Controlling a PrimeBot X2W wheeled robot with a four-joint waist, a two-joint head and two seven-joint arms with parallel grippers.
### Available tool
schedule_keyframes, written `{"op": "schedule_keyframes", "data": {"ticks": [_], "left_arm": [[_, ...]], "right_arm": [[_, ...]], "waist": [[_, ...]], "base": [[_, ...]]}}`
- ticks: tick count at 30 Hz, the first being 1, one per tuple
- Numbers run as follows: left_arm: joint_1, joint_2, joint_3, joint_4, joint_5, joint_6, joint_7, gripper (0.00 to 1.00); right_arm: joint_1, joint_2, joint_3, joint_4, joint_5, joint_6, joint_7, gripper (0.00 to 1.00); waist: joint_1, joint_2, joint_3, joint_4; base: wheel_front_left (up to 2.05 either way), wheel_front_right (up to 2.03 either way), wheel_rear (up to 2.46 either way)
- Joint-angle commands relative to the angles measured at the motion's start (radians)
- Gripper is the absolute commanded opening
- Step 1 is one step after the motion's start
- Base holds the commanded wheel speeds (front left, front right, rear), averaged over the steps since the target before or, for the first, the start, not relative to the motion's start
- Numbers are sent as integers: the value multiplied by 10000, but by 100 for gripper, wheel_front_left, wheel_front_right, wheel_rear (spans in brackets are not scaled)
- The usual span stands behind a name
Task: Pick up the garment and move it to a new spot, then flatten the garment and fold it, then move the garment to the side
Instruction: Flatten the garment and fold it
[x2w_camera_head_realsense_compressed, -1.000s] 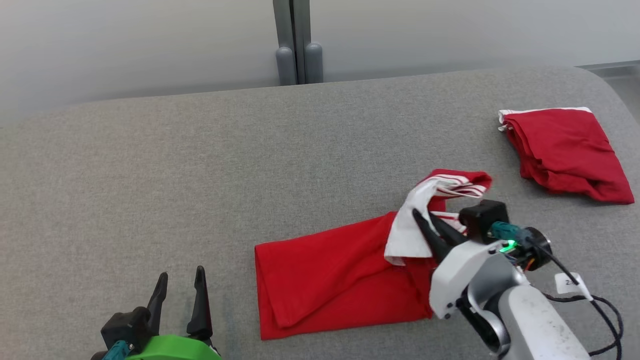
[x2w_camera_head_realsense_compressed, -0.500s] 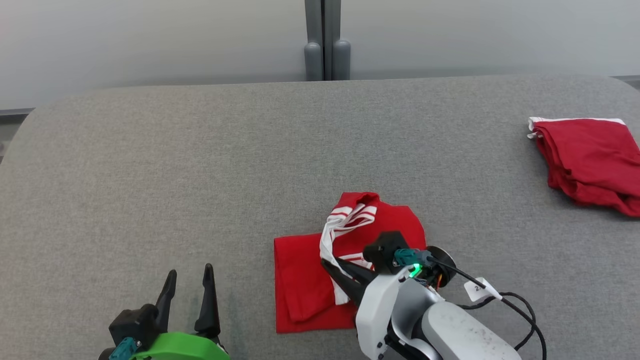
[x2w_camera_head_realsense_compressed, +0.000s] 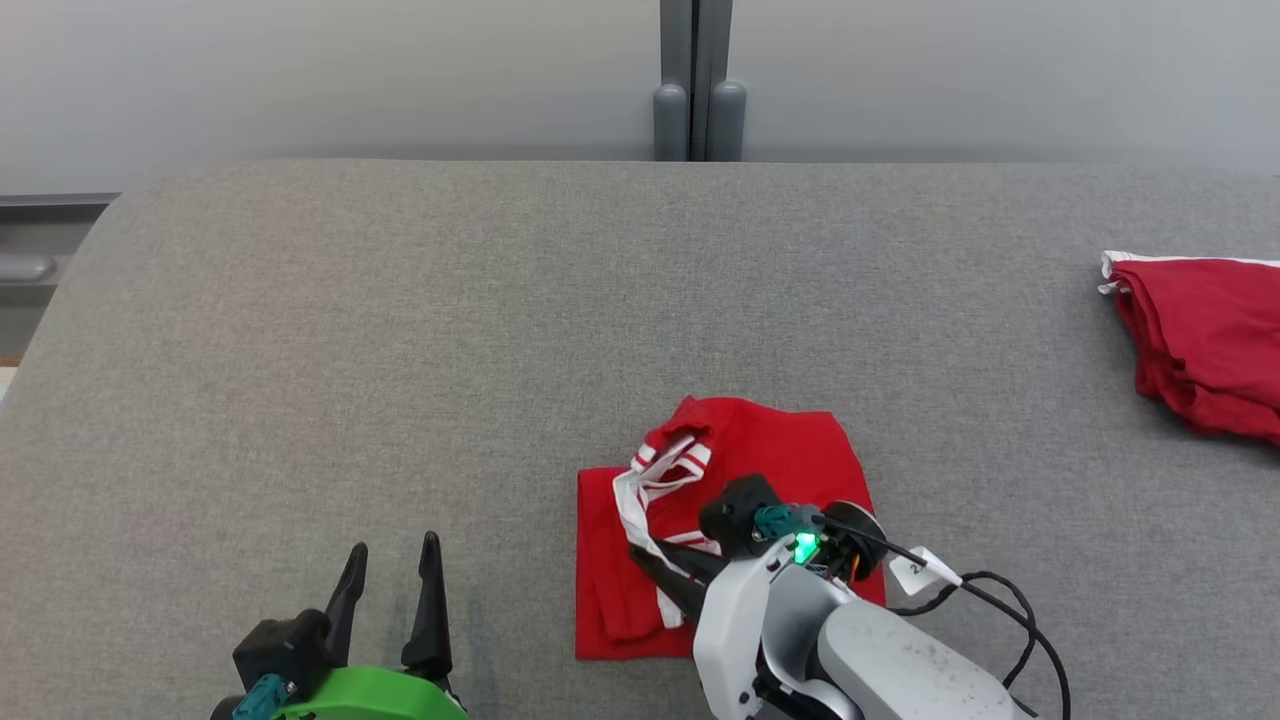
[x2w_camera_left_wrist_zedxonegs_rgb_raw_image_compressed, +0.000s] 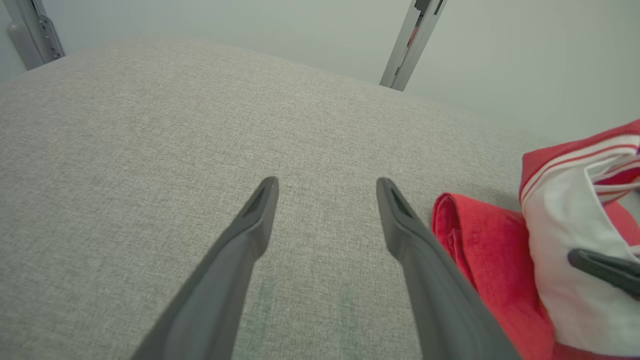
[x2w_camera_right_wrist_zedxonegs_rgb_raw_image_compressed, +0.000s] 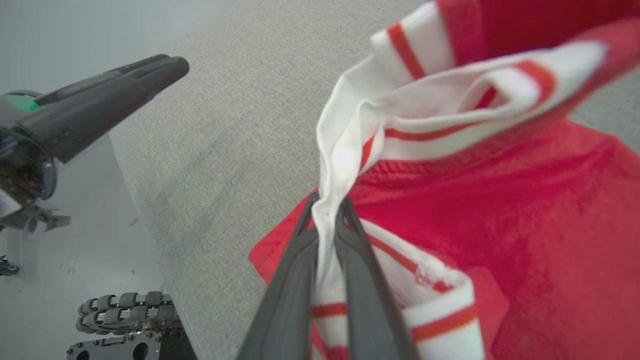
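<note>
A grey fabric-covered desk (x2w_camera_head_realsense_compressed: 400, 350) with rounded corners is backed by a pale wall (x2w_camera_head_realsense_compressed: 300, 80); a grey post (x2w_camera_head_realsense_compressed: 697, 80) is set against it.

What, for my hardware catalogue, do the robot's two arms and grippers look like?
Both have two long, dark, tapering fingers. The left gripper sits on a black base with a teal connector and bright green shell. The right gripper joins a white housing with a green light, teal connector, looping black cable bearing a white tag, and a speckled pale grey forearm.

Bright even light, faint shadows; wrist views wide-angle, nearest cloth perhaps blurred.
</note>
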Motion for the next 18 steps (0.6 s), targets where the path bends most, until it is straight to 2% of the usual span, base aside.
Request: {"op": "schedule_keyframes", "data": {"ticks": [1, 4, 5, 6, 13, 18], "left_arm": [[-128, -20, 11, 49, 81, -31, -28, 100], [-132, -33, -2, 102, 126, -75, -28, 100], [-134, -36, -5, 111, 137, -87, -28, 100], [-133, -40, -16, 121, 154, -96, -28, 100], [-68, -64, 11, 163, 191, -106, -28, 100], [-39, -75, 55, 88, 218, -107, -28, 100]], "right_arm": [[-113, -17, 120, 86, 138, -10, -80, 7], [-242, -15, 427, 229, 415, -10, -176, 47], [-261, -16, 508, 260, 484, -10, -227, 87], [-289, -21, 592, 295, 569, -11, -283, 100], [-529, -24, 883, 366, 950, -11, -800, 100], [-663, -23, 537, 283, 858, -11, -1374, 100]], "waist": [[0, 0, -23, 9], [0, 0, -67, 17], [0, 0, -79, 19], [0, 0, -94, 19], [0, 0, -158, -61], [0, 0, -212, -239]], "base": [[0, 0, 0], [0, 0, 0], [0, 0, 0], [0, 0, 0], [0, 0, 0], [0, 0, 0]]}}
